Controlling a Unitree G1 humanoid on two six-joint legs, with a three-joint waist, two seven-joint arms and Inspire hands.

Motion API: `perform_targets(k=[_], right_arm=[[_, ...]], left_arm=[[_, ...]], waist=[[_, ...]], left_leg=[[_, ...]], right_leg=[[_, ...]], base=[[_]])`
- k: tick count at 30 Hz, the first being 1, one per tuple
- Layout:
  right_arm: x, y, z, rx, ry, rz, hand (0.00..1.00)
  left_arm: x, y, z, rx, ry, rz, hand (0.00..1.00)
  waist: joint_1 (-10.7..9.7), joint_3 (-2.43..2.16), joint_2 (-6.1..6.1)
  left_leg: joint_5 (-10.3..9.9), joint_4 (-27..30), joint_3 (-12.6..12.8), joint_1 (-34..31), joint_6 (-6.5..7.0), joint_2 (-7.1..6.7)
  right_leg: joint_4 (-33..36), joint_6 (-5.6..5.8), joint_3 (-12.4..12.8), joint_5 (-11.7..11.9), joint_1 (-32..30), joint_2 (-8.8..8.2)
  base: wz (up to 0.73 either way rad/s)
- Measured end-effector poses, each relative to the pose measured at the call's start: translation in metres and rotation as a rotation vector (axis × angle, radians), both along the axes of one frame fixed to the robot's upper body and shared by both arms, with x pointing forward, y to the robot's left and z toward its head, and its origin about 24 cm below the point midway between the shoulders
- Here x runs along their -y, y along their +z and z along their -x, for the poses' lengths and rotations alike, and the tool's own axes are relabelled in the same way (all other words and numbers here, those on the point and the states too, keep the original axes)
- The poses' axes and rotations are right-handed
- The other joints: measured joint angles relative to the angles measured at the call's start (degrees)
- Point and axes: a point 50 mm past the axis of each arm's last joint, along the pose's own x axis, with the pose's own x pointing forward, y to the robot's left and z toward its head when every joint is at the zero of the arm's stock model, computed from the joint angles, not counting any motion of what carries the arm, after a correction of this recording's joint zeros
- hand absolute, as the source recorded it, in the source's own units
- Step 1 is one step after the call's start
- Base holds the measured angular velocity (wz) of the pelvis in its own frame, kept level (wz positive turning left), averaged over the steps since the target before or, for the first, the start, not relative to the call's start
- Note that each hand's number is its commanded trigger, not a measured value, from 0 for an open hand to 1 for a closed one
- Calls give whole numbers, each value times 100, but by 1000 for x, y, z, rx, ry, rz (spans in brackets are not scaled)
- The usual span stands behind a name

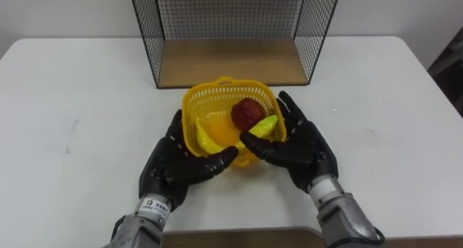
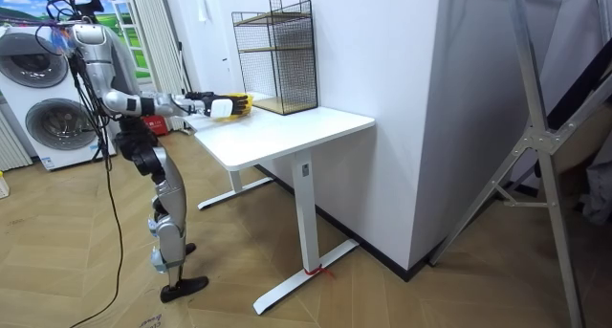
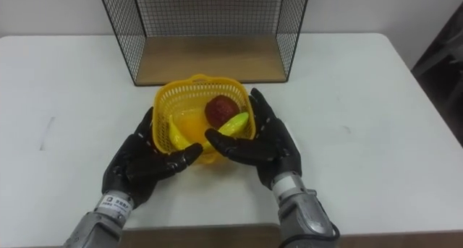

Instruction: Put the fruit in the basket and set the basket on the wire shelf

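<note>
Left hand [image 1: 172, 167] and right hand [image 1: 302, 148] flank the yellow basket [image 1: 206, 96] on the desk [image 1: 72, 96] — fingers straight, pressed to its sides; apple [image 1: 247, 113] and banana [image 1: 205, 136] inside — wire shelf [image 1: 231, 60] just behind

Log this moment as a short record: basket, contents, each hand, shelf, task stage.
basket: yellow, between both hands, in front of the wire shelf
contents: red fruit, banana
left hand: fingers straight against the basket's left side
right hand: fingers straight against its right side
task stage: fruit in, basket not yet on the shelf
</note>
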Motion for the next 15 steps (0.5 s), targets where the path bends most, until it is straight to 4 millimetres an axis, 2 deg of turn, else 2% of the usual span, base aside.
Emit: perform_targets(k=[6, 11, 15], right_arm=[[1, -3, 0, -10, -15, 50, 0], [3, -2, -1, -9, -40, 71, 0], [3, 0, -1, 8, -56, 84, 0]], left_arm=[[3, 9, -11, 55, -26, -66, 0], [7, 22, -24, 123, -27, -81, 0], [9, 26, -27, 151, -27, -76, 0]], waist=[[-16, 0, 2], [27, 0, 2], [86, -1, 3]], left_leg=[[0, 52, 15, 6, 0, 8], [0, 38, 76, 6, 0, 21], [0, 15, 97, 32, 0, 35]], right_leg=[[37, -1, 22, 0, -27, 1], [60, -14, 88, 8, -68, 15], [58, -21, 112, 14, -48, 32]], base=[[-1], [-7], [-3]])
